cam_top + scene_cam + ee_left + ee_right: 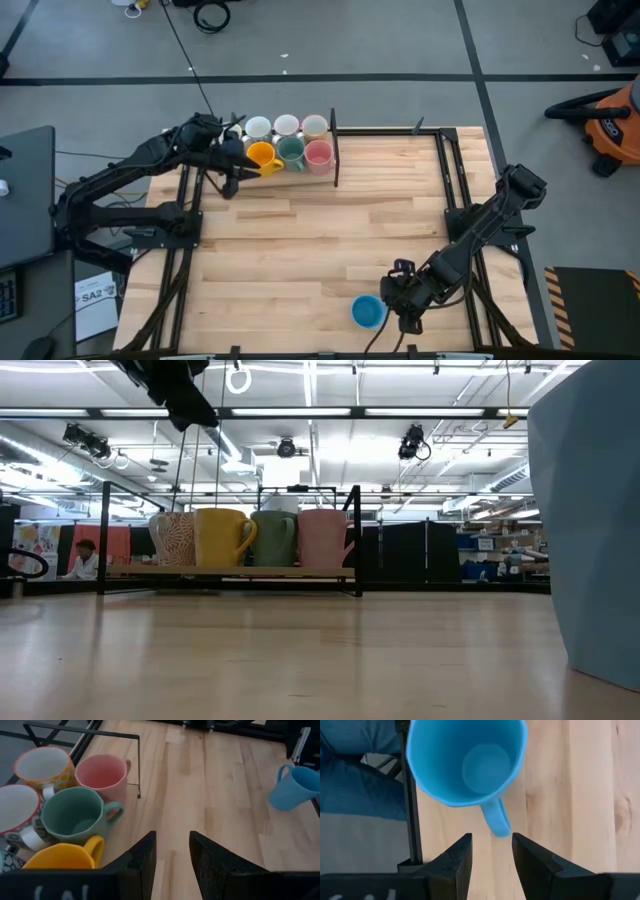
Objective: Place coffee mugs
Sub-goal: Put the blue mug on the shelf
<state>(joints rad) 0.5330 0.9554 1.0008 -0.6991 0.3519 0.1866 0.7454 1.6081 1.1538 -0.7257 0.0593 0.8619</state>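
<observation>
Several mugs stand upright on their bases in a black wire rack [335,150] at the table's far left: white ones in the back row [286,125], and orange [261,155], green [291,152] and pink [318,154] in front. My left gripper [232,183] is open and empty just left of the orange mug [65,856]. A light blue mug [368,311] stands upright near the table's near edge. My right gripper [492,852] is open, just short of the mug's handle [496,819], which points at the gap between its fingers.
The middle of the wooden table [330,240] between the rack and the blue mug is bare. Black frame rails [445,170] run along the right side. In the low view the blue mug [590,520] fills the right edge, with the rack's mugs [250,538] beyond.
</observation>
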